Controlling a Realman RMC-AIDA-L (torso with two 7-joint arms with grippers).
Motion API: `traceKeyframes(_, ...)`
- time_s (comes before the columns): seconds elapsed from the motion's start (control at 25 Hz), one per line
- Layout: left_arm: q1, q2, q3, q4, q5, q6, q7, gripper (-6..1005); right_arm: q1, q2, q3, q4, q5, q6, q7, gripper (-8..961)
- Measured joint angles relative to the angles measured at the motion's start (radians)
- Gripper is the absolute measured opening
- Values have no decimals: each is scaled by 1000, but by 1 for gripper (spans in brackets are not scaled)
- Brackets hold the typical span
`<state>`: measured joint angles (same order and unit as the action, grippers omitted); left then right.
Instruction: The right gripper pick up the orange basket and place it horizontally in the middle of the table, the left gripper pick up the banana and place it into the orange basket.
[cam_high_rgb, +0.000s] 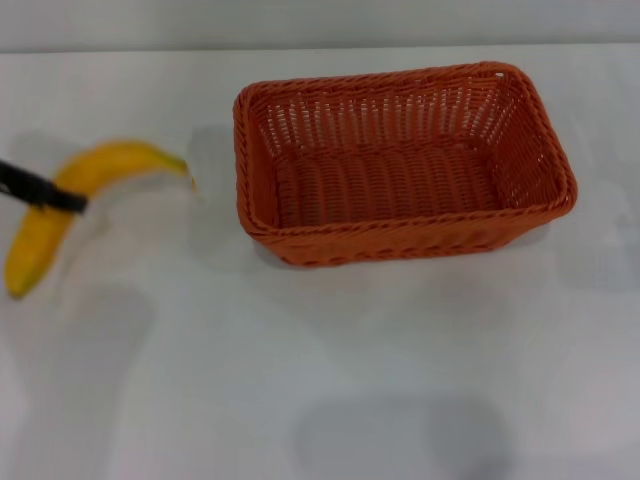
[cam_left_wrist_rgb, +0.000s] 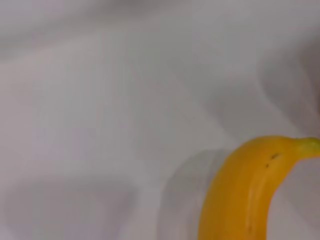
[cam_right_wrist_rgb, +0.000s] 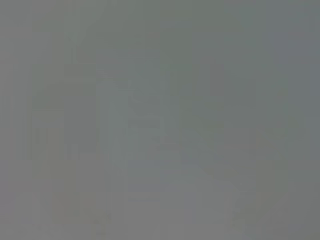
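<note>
Overhead, the large orange woven wicker basket (cam_high_rgb: 405, 165) sits lengthwise mid-table, holding nothing, apparently already placed. The black slim left gripper (cam_high_rgb: 45, 190) crosses the curved yellow banana (cam_high_rgb: 75, 200) just above the white table (cam_high_rgb: 300, 380), grasping it. Left wrist: banana (cam_left_wrist_rgb: 245, 190) only. Right wrist: blank.

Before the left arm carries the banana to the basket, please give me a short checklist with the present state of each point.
1. Orange basket lies horizontally near the table's middle: ok.
2. Basket is empty, opening up: ok.
3. Left claw is at the banana's middle: ok.
4. Left claw is firmly shut on the banana: ok.
5. Banana is lifted off the table: ok.
6. Right claw is away from the basket: ok in the head view, where it does not show.
</note>
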<state>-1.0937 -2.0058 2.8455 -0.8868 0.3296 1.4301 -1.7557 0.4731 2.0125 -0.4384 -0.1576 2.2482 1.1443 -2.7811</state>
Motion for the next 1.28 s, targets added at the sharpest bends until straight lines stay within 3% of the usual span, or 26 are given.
traceKeyframes(0.2, 0, 18, 1, -106, -289, 47, 39, 529, -2, 0, 20, 0, 1, 0, 0, 627)
traceKeyframes(0.36, -85, 29, 2, -118, -369, 127, 87, 535, 0, 1, 26, 1, 1, 0, 0, 627)
traceKeyframes(0.4, -154, 16, 2, -114, -353, 136, 114, 536, 0, 2, 26, 1, 1, 0, 0, 627)
traceKeyframes(0.44, -154, 16, 2, -114, -353, 136, 114, 537, 1, 2, 26, 2, 1, 0, 0, 627)
traceKeyframes(0.64, -337, -53, 3, -35, -259, 107, 199, 544, 6, 3, 26, 23, 1, 1, 0, 626)
traceKeyframes(0.68, -352, -58, 3, -17, -242, 97, 204, 545, 7, 3, 26, 25, 1, 1, 0, 626)
traceKeyframes(0.8, -411, -67, 3, 181, -132, -32, 194, 549, 6, 4, 26, 26, 1, 2, 0, 626)
traceKeyframes(0.96, -423, -67, 3, 388, -28, -176, 190, 554, 0, 3, 26, 26, 1, 4, 7, 626)
traceKeyframes(1.08, -421, -68, 3, 472, 35, -213, 193, 558, -5, 3, 26, 26, 1, 8, 21, 625)
traceKeyframes(1.28, -397, -69, 1, 481, 13, -210, 186, 565, -13, 0, 26, 25, 1, 13, 26, 625)
